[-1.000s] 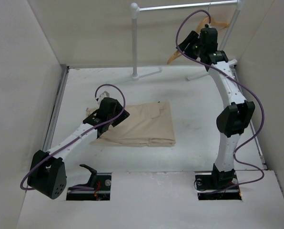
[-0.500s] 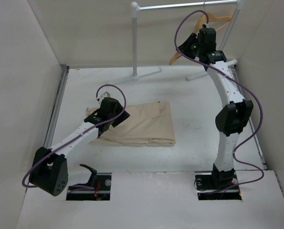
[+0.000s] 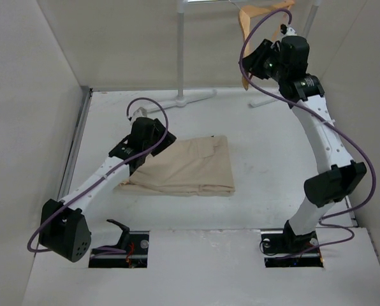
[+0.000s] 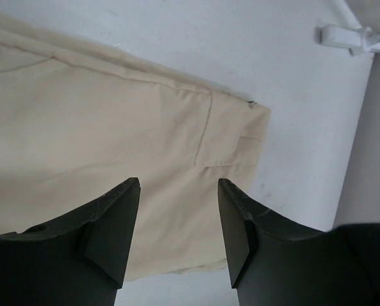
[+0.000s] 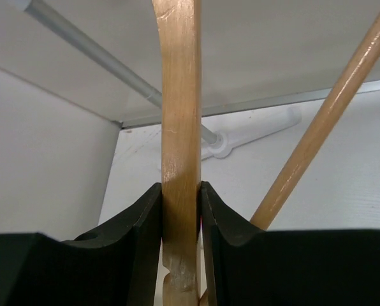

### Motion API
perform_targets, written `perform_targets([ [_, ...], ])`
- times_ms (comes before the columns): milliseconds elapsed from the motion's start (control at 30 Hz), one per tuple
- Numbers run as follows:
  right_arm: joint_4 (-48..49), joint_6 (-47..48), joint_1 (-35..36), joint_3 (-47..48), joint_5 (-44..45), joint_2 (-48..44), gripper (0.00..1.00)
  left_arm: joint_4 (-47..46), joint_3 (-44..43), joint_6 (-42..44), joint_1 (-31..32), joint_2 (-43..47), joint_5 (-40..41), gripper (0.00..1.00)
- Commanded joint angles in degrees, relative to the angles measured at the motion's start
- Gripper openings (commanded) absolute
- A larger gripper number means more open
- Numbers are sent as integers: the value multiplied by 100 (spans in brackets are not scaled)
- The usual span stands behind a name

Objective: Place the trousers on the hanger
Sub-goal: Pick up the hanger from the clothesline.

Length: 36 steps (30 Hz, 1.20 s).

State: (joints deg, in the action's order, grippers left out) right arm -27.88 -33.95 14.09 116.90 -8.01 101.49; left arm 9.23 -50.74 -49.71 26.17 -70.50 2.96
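The beige trousers (image 3: 185, 167) lie folded flat on the table; in the left wrist view (image 4: 94, 127) a pocket seam and a corner of them show. My left gripper (image 3: 159, 141) hovers over their left end, open and empty, with cloth showing between the fingers (image 4: 178, 191). My right gripper (image 3: 261, 62) is raised high at the back right, shut on the orange-tan wooden hanger (image 3: 244, 29), which hangs tilted steeply. In the right wrist view one hanger arm (image 5: 180, 115) is clamped between the jaws and its other bar (image 5: 324, 121) slants to the right.
The white clothes rack stands at the back: post (image 3: 179, 51), feet (image 3: 196, 97), rail near the top edge. The post (image 5: 94, 48) and a foot (image 5: 254, 131) show in the right wrist view, a foot (image 4: 356, 37) in the left. White walls enclose the table.
My right arm has lifted and swung the hanger up and toward me, tipping it steeply. My left gripper has shifted slightly farther back over the trousers' left end.
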Motion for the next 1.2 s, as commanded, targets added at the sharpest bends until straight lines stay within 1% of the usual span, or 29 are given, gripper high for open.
perform_targets([
  [0, 564, 231, 19, -622, -104, -454, 12, 17, -567, 172, 15, 36, -50, 50],
  [100, 958, 188, 46, -1387, -78, -823, 10, 26, -928, 251, 67, -25, -94, 50],
  [267, 1933, -84, 55, -2293, -262, -1333, 6, -18, -1263, 304, 225, -183, -112, 50],
  [333, 2477, -417, 37, -2583, -446, -1500, 4, -27, -1289, 304, 304, -218, -77, 50],
  [433, 3444, -1076, -182, -2927, -859, -1632, 4, -45, -1254, 304, 410, -245, -24, 50],
  [533, 4026, -1613, -384, -2937, -1184, -1554, 3, -53, -1184, 304, 480, -254, 46, 50],
  [733, 4308, -2001, -613, -2480, -1703, -1176, 2, -62, -1026, 296, 551, -227, 134, 50],
  [867, 4309, -2071, -631, -2382, -1809, -1166, 3, -62, -1060, 296, 533, -227, 152, 50],
  [1000, 4308, -2045, -649, -2987, -1836, -1509, 3, -18, -1367, 313, 516, -210, 135, 50],
  [1167, 4300, -1870, -622, -3778, -1967, -1974, 3, 17, -1965, 401, 647, -350, 73, 50],
])
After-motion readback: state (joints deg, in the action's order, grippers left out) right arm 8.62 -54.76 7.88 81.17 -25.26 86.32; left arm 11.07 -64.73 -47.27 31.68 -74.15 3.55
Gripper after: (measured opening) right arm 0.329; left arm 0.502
